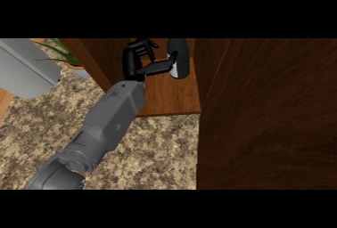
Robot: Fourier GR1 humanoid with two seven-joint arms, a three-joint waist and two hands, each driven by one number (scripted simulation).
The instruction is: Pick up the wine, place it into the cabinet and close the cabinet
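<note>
Nearest to me is the speckled beige stone worktop (158, 147), and from the lower left my grey forearm (105, 124) runs up and away across it toward the cabinet. Which arm it is I can't be sure; it comes in on the left side, so I take it for my left. To the right stands the tall dark wooden cabinet door (270, 116), swung open and filling that side. Beyond the worktop lies the warm brown wooden cabinet shelf (172, 95), and at its far end my black hand (141, 64) is beside the dark glass wine bottle (178, 55), which stands on that shelf. My thumb reaches to the bottle's side while my fingers are only half curled toward it, so I judge the hand open, touching rather than clasping. The placing looks done; next I must draw back clear without tipping the bottle, then swing the door shut.
</note>
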